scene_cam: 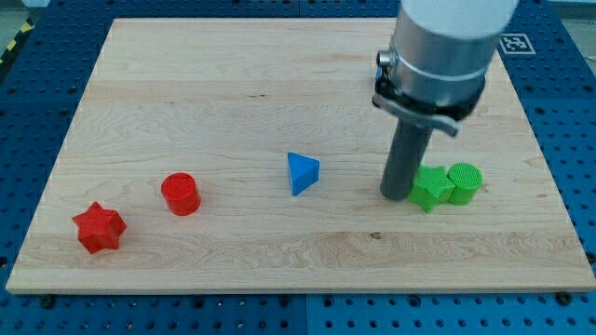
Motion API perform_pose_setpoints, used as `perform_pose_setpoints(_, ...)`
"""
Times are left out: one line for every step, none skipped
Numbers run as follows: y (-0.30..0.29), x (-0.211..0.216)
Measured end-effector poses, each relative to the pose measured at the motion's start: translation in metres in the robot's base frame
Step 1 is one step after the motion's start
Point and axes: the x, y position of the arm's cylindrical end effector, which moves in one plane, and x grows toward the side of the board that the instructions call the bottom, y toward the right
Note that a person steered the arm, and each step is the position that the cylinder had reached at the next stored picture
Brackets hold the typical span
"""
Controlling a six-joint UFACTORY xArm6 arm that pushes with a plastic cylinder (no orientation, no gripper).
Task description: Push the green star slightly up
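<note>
The green star lies on the wooden board at the view's right, touching a green cylinder on its right side. My tip is at the end of the dark rod, just left of the green star, touching or almost touching its left edge. The arm's grey body hangs above it at the view's top right.
A blue triangle block sits left of my tip near the middle. A red cylinder and a red star lie at the view's lower left. The board's right edge is close beyond the green cylinder.
</note>
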Motion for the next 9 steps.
perform_pose_setpoints(0.011,0.028)
perform_pose_setpoints(0.057,0.028)
perform_pose_setpoints(0.088,0.026)
perform_pose_setpoints(0.088,0.027)
perform_pose_setpoints(0.086,0.017)
perform_pose_setpoints(0.067,0.006)
perform_pose_setpoints(0.034,0.006)
perform_pose_setpoints(0.012,-0.001)
perform_pose_setpoints(0.006,-0.016)
